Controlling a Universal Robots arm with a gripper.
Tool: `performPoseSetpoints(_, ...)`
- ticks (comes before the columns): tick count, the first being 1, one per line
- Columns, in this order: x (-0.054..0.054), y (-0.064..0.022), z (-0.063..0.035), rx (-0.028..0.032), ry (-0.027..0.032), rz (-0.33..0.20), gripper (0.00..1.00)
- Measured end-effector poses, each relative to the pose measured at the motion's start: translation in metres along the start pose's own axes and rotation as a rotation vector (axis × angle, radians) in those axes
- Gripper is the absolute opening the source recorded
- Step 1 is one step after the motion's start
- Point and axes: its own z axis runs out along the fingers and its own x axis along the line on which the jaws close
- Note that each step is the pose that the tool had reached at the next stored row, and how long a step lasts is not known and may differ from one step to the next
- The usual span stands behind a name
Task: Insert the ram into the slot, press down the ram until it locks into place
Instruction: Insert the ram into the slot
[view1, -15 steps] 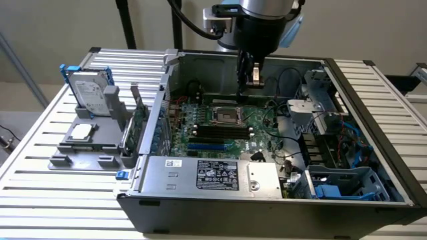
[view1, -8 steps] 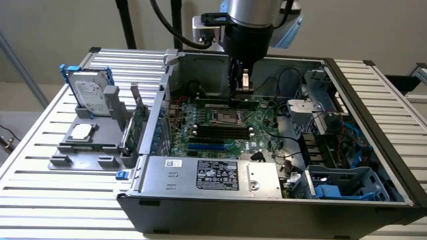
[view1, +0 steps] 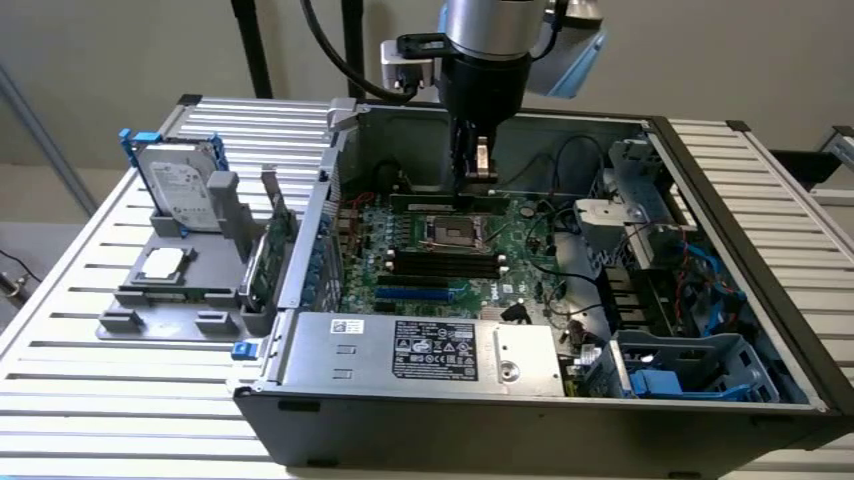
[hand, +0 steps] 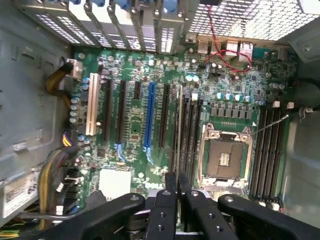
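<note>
Ram (view1: 441, 197) pinched in tool (view1: 477, 175) above slot (hand: 187, 131).
Jamming is risked if the ram edge is not lined up with slot.

inside the case (view1: 534, 425) the ram (view1: 447, 198) hangs in the hand (view1: 478, 182) above the motherboard (view1: 398, 228), with slots (hand: 192, 135) flanking the cpu socket (hand: 225, 157).

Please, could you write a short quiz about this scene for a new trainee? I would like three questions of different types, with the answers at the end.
1. True or false: the square CPU socket has a cooler mounted on it.
2. Choose one: what does the tool hold? A) the ram B) a hard drive C) nothing
3. Fill in: one expansion slot stands out from the others; its colour is ____.

Key: 1 false, the socket is uncovered; 2 A; 3 blue.
</note>
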Motion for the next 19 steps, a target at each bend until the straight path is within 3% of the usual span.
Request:
performPoseSetpoints(5, -0.012, -0.0015, 0.0092, -0.0001, 0.0021, 0.0, 0.13)
performPoseSetpoints(13, -0.015, -0.0053, 0.0198, -0.0015, 0.0223, 0.0, 0.13)
performPoseSetpoints(19, -0.015, -0.0057, 0.0262, -0.005, 0.0301, 0.006, 0.13)
